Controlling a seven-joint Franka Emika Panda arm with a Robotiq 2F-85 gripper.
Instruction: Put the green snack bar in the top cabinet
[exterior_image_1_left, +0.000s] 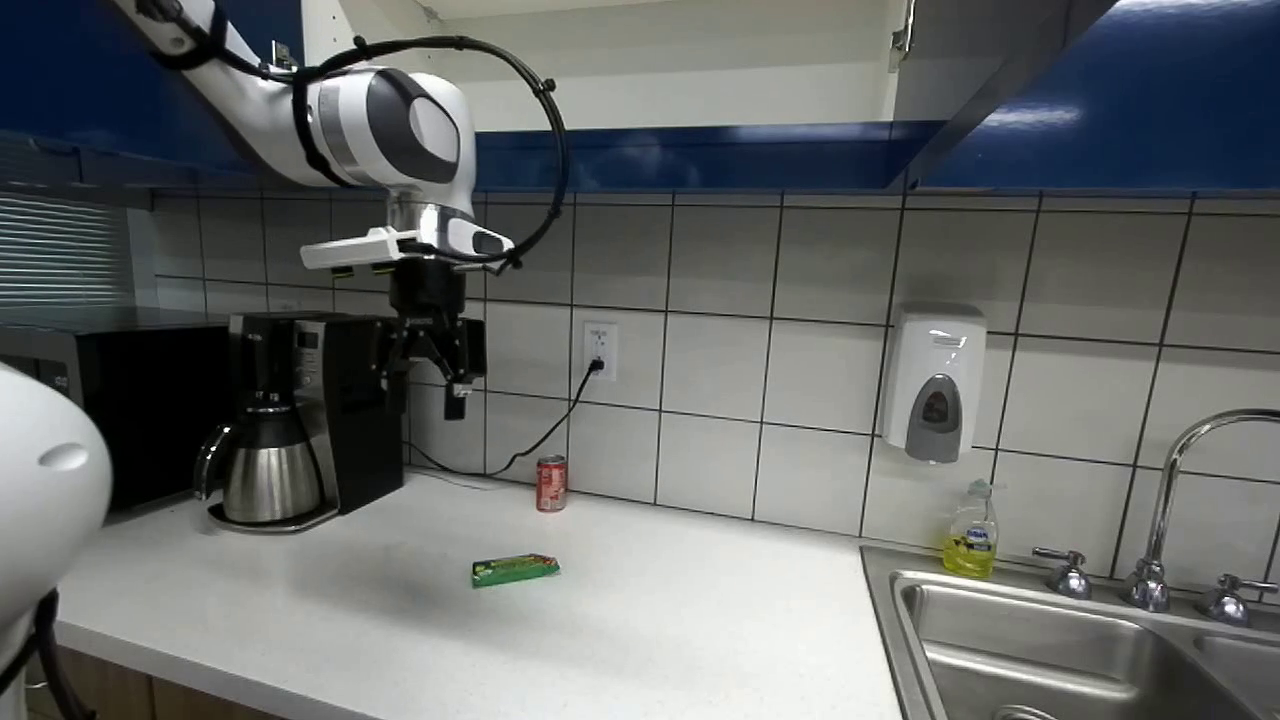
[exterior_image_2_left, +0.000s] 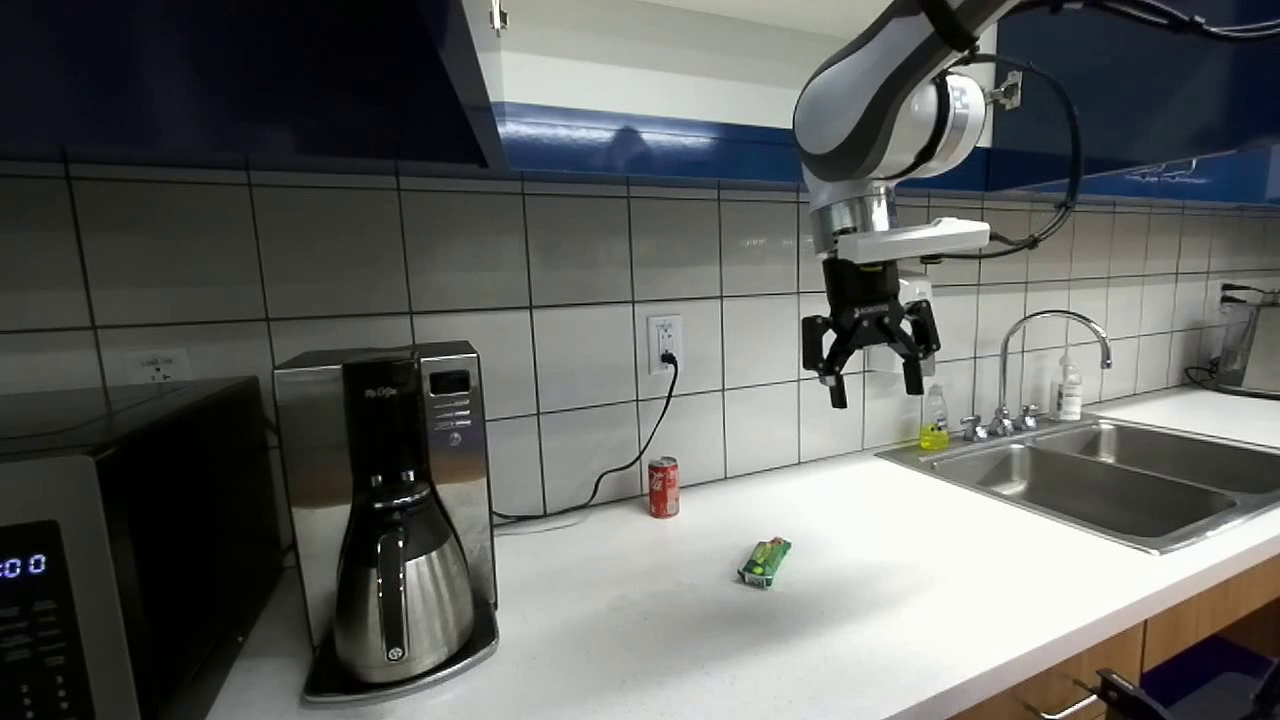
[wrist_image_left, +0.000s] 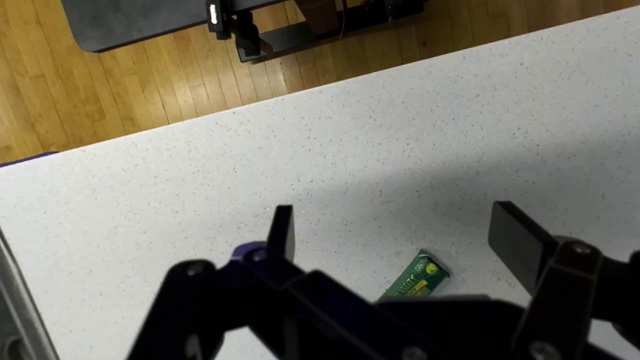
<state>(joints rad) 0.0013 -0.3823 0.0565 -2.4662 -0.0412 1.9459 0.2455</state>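
The green snack bar (exterior_image_1_left: 515, 570) lies flat on the white counter; it also shows in an exterior view (exterior_image_2_left: 765, 562). In the wrist view, one end of the green snack bar (wrist_image_left: 419, 276) shows and the rest is hidden behind the gripper body. My gripper (exterior_image_1_left: 430, 396) points down, open and empty, well above the counter. It also shows open in an exterior view (exterior_image_2_left: 876, 392), and its fingers are wide apart in the wrist view (wrist_image_left: 393, 220). The top cabinet (exterior_image_1_left: 690, 90) is open with a white interior and a blue lower strip; it also shows in an exterior view (exterior_image_2_left: 640, 75).
A red can (exterior_image_1_left: 551, 484) stands near the tiled wall. A coffee maker (exterior_image_2_left: 400, 520) and a microwave (exterior_image_2_left: 150, 520) stand at one end of the counter. A sink (exterior_image_1_left: 1030, 640), dish soap (exterior_image_1_left: 970, 535) and a faucet (exterior_image_1_left: 1165, 500) are at the other. A wall soap dispenser (exterior_image_1_left: 935, 380) hangs above.
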